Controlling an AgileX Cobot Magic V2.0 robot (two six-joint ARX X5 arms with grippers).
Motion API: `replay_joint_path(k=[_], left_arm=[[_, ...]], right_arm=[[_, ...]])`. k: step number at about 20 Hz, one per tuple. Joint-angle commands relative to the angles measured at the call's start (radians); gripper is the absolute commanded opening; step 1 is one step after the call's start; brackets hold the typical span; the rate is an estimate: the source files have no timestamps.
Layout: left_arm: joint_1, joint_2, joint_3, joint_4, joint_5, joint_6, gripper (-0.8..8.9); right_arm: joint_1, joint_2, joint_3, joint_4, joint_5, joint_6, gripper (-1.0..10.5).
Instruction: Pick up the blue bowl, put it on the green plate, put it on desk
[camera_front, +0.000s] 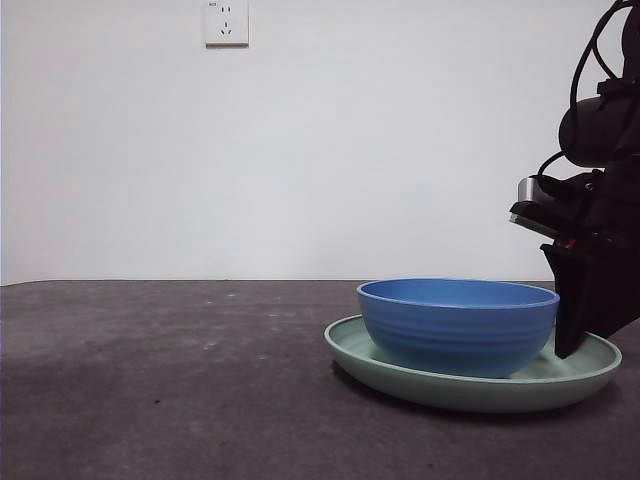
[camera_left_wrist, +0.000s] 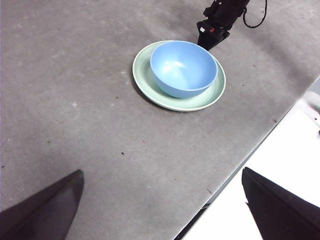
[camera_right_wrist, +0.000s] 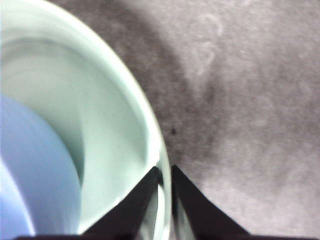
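The blue bowl (camera_front: 457, 325) sits inside the green plate (camera_front: 400, 368), which rests on the desk (camera_front: 160, 380) at the right of the front view. My right gripper (camera_right_wrist: 165, 167) is shut on the green plate's rim (camera_right_wrist: 150, 125), one jaw inside and one outside. In the front view the right gripper (camera_front: 567, 345) comes down at the plate's right edge, beside the bowl. The left wrist view shows the bowl (camera_left_wrist: 183, 67) in the plate (camera_left_wrist: 145, 82) from high up, with the right gripper (camera_left_wrist: 207, 42) at its rim. My left gripper (camera_left_wrist: 162, 171) hangs open, well away.
A white wall with a power socket (camera_front: 226, 22) stands behind the desk. The desk's edge (camera_left_wrist: 240, 170) runs diagonally in the left wrist view, with a white floor beyond it. Bare desk stretches to the left of the plate.
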Motion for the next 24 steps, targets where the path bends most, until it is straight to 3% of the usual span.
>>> replay_joint_path(k=[1,6,15,19,24], left_arm=[[-0.006,0.006,0.01,0.008,-0.003,-0.003,5.0],[-0.006,0.006,0.01,0.008,-0.003,-0.003,5.0],[-0.006,0.006,0.01,0.008,-0.003,0.002,5.0],[-0.006,0.006,0.01,0.011,-0.003,0.009,5.0],[-0.006,0.006,0.01,0.026,-0.003,0.012,5.0]], right_arm=[[0.004,0.018,0.009,0.007,0.009,0.008,0.1],[0.001,0.011,0.047,-0.056,0.008,0.011,0.1],[0.01,0.003,0.115,-0.097,-0.127,0.039,0.1],[0.04,0.003,0.115,-0.082,-0.138,0.075,0.1],[0.146,0.003,0.115,-0.009,-0.149,0.168,0.1]])
